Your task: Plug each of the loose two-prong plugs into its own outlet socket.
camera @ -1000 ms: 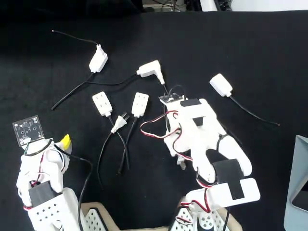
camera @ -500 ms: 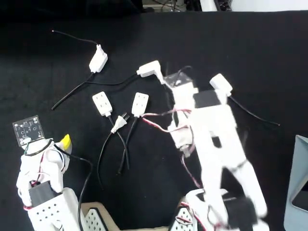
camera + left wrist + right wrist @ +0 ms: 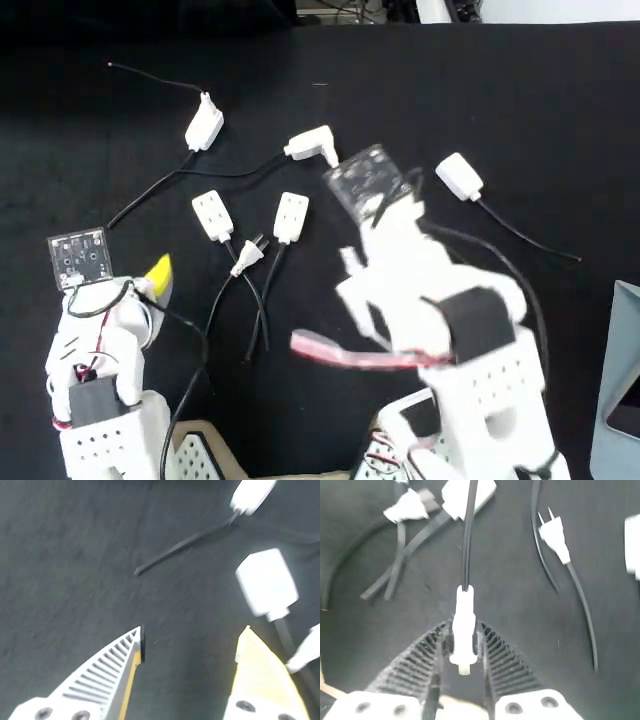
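My right gripper [image 3: 464, 629] is shut on a slim white plug [image 3: 464, 611], whose black cord [image 3: 468, 540] runs away over the cloth. Beyond it lie a loose two-prong plug [image 3: 554, 534], a small white plug [image 3: 407, 507] and a white outlet socket [image 3: 470, 494]. In the high view, two sockets [image 3: 212, 215] [image 3: 291, 217] sit side by side, with a small plug [image 3: 247, 257] just below them. My left gripper [image 3: 192, 635] is open, its fingers [image 3: 257, 662] either side of bare cloth, short of a white socket [image 3: 266, 582].
Black cloth [image 3: 500, 90] covers the table. An angled white plug [image 3: 312, 143], a white adapter [image 3: 204, 127] and another white socket [image 3: 459, 176] lie farther back, and their black cords cross the middle. A grey box [image 3: 620, 380] stands at the right edge.
The right arm lifted, moving only slightly sideways. The left arm shifted slightly forward and right.
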